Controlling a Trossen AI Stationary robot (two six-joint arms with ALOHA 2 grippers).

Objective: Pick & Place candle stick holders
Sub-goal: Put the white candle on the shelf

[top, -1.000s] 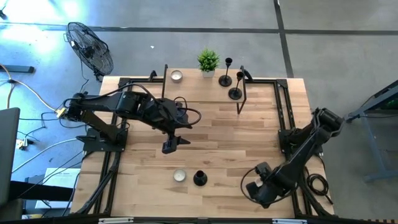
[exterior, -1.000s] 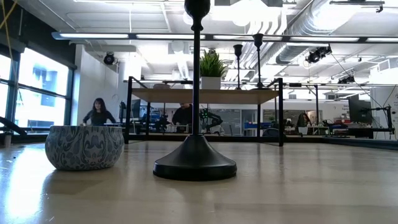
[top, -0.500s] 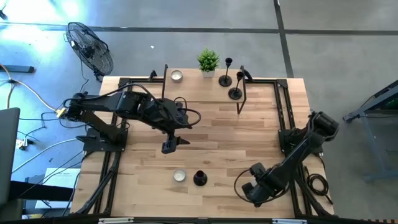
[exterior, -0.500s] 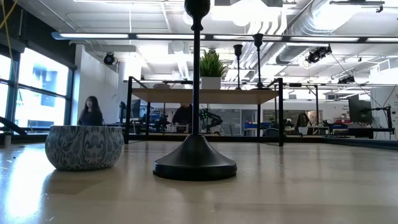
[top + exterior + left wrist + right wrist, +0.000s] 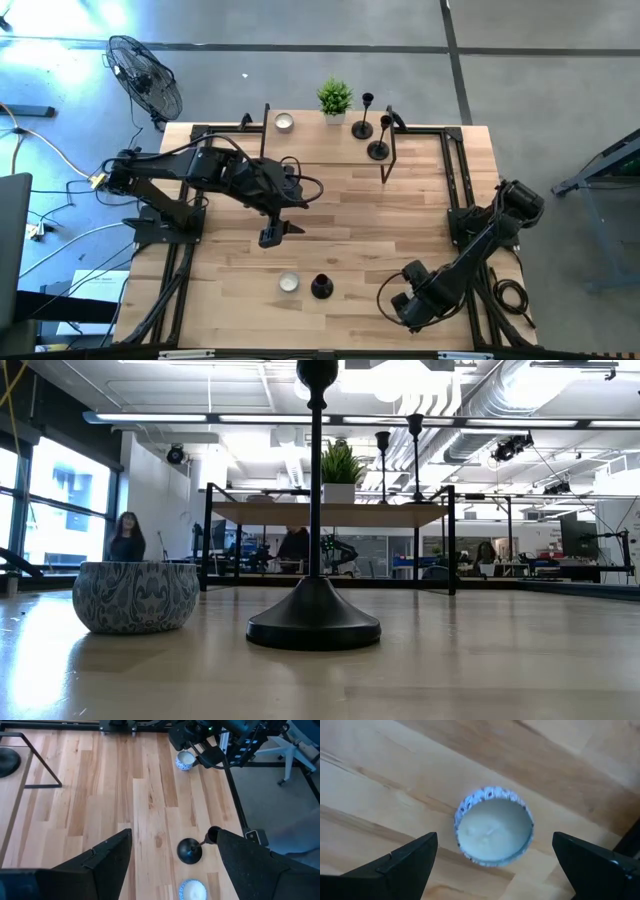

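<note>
One black candle stick holder (image 5: 321,287) stands upright on its round base near the table's front, also in the low view (image 5: 313,622) and the left wrist view (image 5: 190,851). Two more holders (image 5: 362,128) (image 5: 378,150) stand on the raised shelf at the far side. My left gripper (image 5: 272,236) (image 5: 173,837) hangs open over the table's middle, nothing between its fingers. My right gripper (image 5: 405,308) (image 5: 495,836) points down, open, at the front right over a small blue-patterned candle bowl (image 5: 493,826). Its fingers stand on either side of the bowl.
A second patterned candle bowl (image 5: 289,282) (image 5: 136,596) sits just left of the front holder. A third bowl (image 5: 284,122) and a potted plant (image 5: 335,100) stand on the far shelf (image 5: 330,513), which has black legs (image 5: 388,160). A person walks in the room behind.
My right gripper has gone a little toward the table's left edge and slightly down, rolling somewhat about its own line, and has stayed open. The holders and bowls have kept their places.
</note>
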